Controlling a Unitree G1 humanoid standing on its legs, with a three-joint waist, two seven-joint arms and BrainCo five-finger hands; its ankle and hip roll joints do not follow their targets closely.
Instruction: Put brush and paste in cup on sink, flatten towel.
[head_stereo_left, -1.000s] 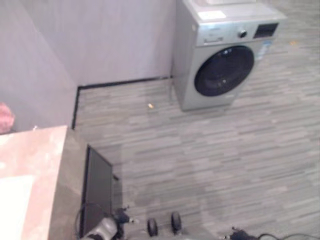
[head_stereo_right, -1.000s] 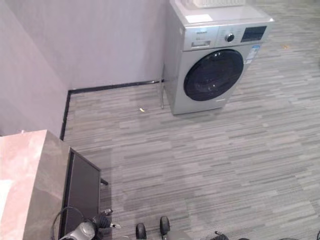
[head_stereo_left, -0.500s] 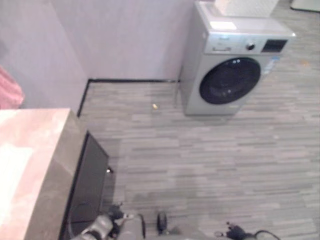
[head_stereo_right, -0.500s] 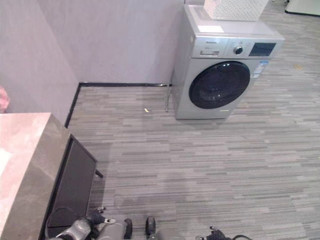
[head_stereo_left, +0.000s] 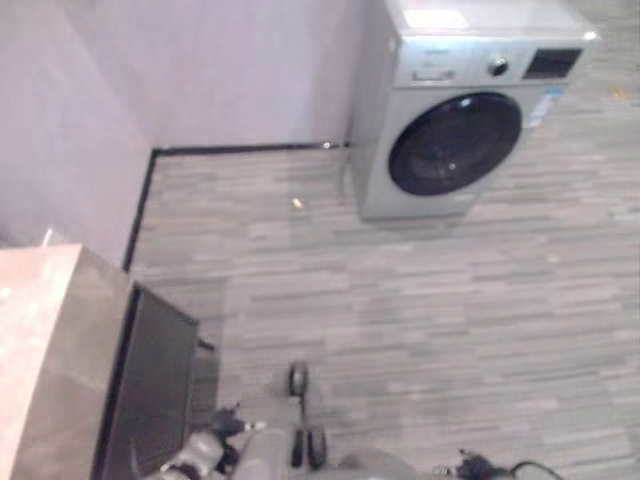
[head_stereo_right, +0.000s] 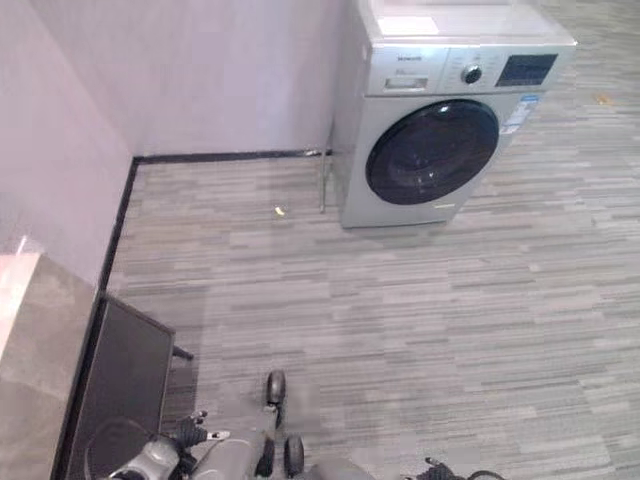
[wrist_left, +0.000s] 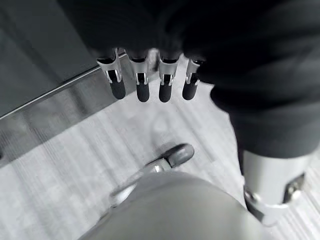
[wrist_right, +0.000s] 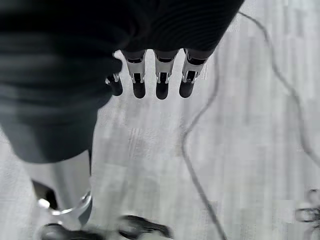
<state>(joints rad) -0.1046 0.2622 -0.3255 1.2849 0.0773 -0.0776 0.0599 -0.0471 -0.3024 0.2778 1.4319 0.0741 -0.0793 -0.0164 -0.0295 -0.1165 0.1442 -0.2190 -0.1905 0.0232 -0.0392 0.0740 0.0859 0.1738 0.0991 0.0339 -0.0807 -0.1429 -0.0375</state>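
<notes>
Left wrist view: my left hand (wrist_left: 150, 82) is hanging, fingers relaxed and empty, beside the counter (head_stereo_left: 45, 340); my right hand (wrist_right: 157, 80) is hanging likewise.

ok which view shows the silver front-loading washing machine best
The right eye view: the silver washing machine shows almost whole there, with its dark round door, control panel and part of its top. The left eye view shows it too, but more of its top is cut off. The wrist views show hands and floor.

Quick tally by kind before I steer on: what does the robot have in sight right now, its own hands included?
Washing machine: 1
Counter, corner at the robot's left: 1
Small yellowish scraps on the floor: 2
Robot hands, left hand and right hand, both hanging over the floor with fingers straight, holding nothing: 2
Total: 6
</notes>
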